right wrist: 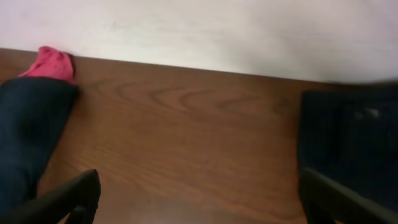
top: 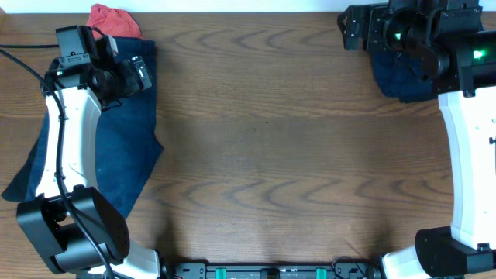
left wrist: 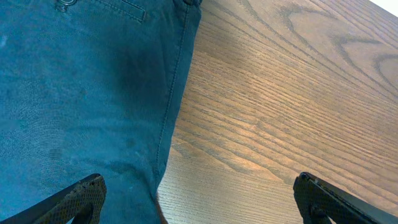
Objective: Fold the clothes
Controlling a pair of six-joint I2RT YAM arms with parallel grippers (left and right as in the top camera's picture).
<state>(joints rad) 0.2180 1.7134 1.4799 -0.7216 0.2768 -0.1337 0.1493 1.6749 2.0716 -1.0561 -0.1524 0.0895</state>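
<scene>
A dark navy garment (top: 124,147) lies spread along the table's left side. My left gripper (top: 139,75) hangs open above its upper right edge. In the left wrist view the blue cloth (left wrist: 81,93) fills the left half, its seamed edge runs down the middle, and my open jaws (left wrist: 199,199) straddle that edge. A second dark garment (top: 399,77) lies folded at the far right, partly under my right arm. My right gripper (top: 355,31) is open near it. In the right wrist view that garment (right wrist: 354,143) is at the right and my open jaws (right wrist: 199,196) are over bare wood.
A red cloth (top: 112,19) lies at the table's far left corner, touching the navy garment; it also shows in the right wrist view (right wrist: 53,62). A black cable (top: 19,62) runs across the left edge. The wooden table (top: 271,139) stretches between the arms.
</scene>
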